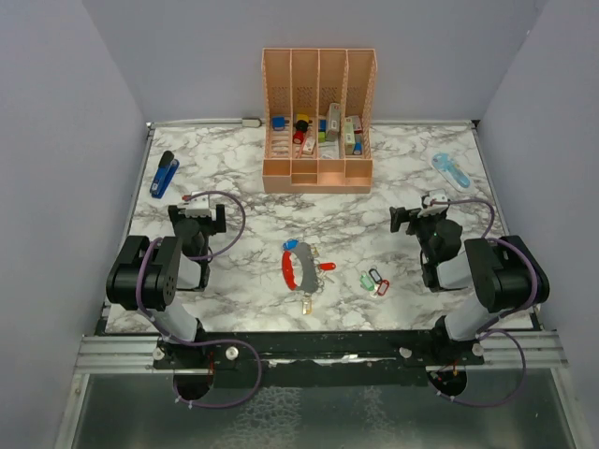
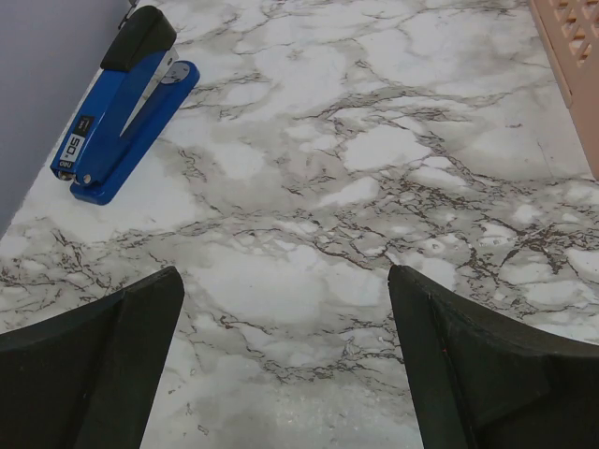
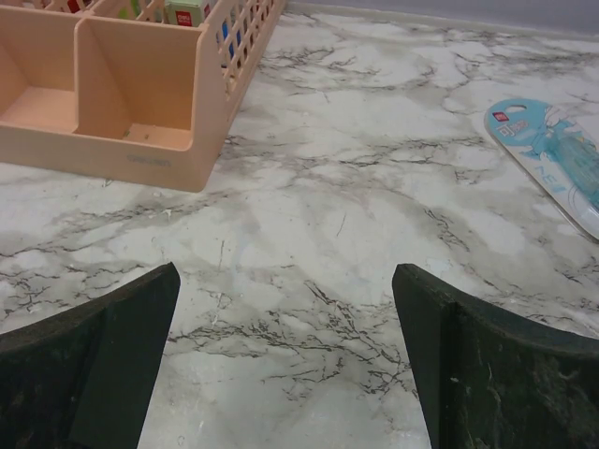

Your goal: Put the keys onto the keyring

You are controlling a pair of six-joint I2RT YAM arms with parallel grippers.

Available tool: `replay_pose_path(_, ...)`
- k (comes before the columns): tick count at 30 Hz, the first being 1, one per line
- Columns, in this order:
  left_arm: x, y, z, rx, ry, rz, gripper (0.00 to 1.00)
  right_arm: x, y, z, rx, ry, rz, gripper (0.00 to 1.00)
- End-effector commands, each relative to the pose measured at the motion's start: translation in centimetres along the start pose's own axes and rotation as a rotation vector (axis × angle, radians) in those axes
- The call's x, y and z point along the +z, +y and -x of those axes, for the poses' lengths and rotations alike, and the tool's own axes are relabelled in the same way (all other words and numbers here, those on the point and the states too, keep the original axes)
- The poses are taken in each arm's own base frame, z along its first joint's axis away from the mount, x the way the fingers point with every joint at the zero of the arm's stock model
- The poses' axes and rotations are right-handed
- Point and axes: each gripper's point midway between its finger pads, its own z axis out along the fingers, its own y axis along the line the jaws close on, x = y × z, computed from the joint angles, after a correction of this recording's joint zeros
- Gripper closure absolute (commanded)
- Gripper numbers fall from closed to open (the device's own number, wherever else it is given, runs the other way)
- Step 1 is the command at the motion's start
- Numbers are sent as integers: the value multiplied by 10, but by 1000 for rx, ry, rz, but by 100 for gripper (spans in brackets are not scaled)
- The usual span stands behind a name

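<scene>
While keys (image 1: 310, 253) cluster beside it, the keyring (image 1: 289, 269) curves red

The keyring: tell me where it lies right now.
In the top view the keyring lies on the table, near-centre between the left arm and right arm, in front of the peach organizer, with loose green, black and red tags just to its right.

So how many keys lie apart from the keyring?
3: a green-tagged key, a black-tagged key and a red-tagged key, side by side right of the keyring; others could be hidden.
</scene>
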Motion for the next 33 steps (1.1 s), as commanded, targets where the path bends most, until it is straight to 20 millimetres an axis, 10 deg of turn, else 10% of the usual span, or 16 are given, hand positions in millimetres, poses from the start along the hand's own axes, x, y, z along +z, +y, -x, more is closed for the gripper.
replay_pose_path(1,1,-5,6,-1,-24,-22,5,5,4,8,-19,-31,23,1)
replay_pose_path(20,8,-24,21,35,8,-153,5,2,-5,11,6,-46,-31,1)
replay_pose_path(27,37,-63,113,279,-15,-466,11,29,-18,31,17,178,-75,1)
replay_pose_path(33,-4,-119,186,513,-196,-926,10,26,42,60,200,293,226,1)
